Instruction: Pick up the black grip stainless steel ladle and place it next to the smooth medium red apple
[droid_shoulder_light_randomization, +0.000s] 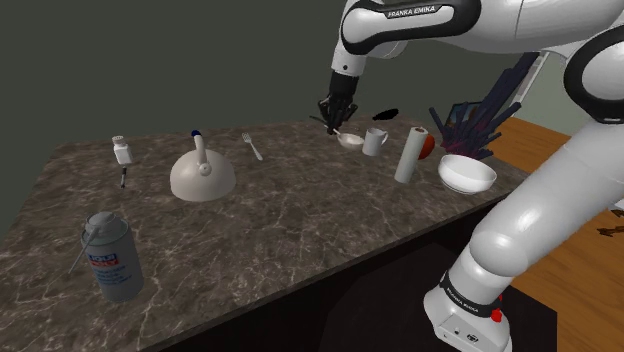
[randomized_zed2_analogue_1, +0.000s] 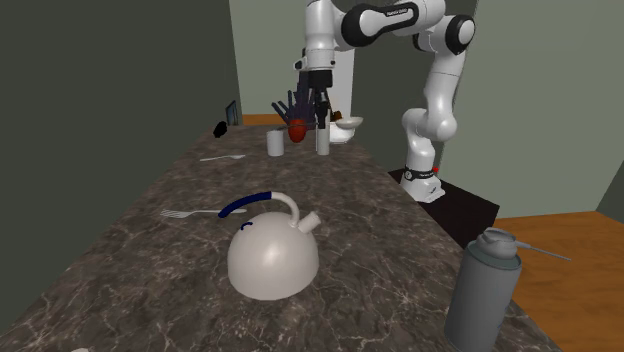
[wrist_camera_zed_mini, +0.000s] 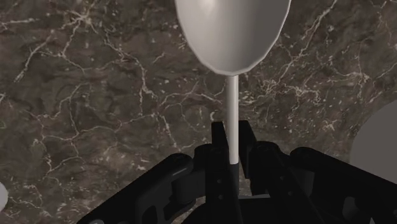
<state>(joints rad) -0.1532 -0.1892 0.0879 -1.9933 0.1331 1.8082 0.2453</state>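
Grey ladle (wrist_camera_zed_mini: 232, 38) is clamped by its stem in my closed jaws, bowl out front, so it can travel to the apple (droid_shoulder_light_randomization: 429, 147).

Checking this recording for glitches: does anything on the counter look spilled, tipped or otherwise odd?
Nothing stands out. The kettle, mug and spray can stand upright on the counter, nothing is spilled, and the jaws clasp the ladle by its thin stem.

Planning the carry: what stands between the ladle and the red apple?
In the shoulder view, a white mug and a tall white cylinder stand between the grey ladle and the round red apple.
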